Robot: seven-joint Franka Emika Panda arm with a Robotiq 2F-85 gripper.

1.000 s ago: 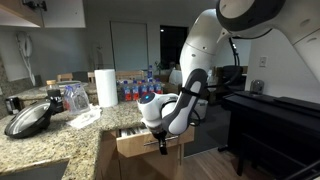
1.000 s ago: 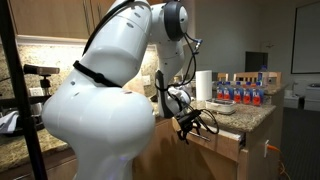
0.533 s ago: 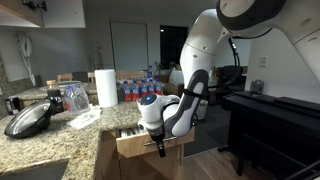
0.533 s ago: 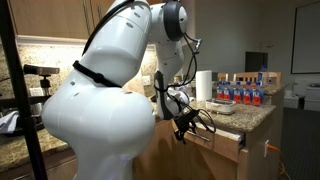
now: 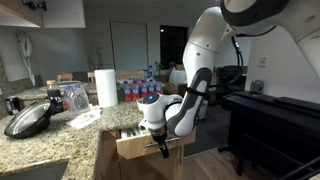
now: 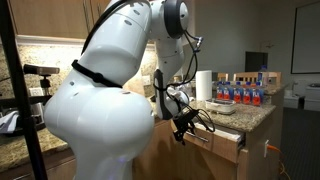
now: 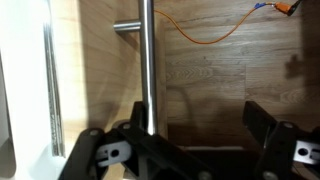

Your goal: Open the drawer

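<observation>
Fingers point(image 7: 272, 140): two, spread; drawer point(image 5: 130, 147): one, open.

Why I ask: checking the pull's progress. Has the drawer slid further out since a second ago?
Yes. Judged against the granite countertop, the drawer has slid slightly farther out.

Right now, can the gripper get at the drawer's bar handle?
Likely yes. In the wrist view the gripper has its fingers open, the drawer's silver bar handle runs into the gap, close by one finger, and nothing crosses it.
</observation>
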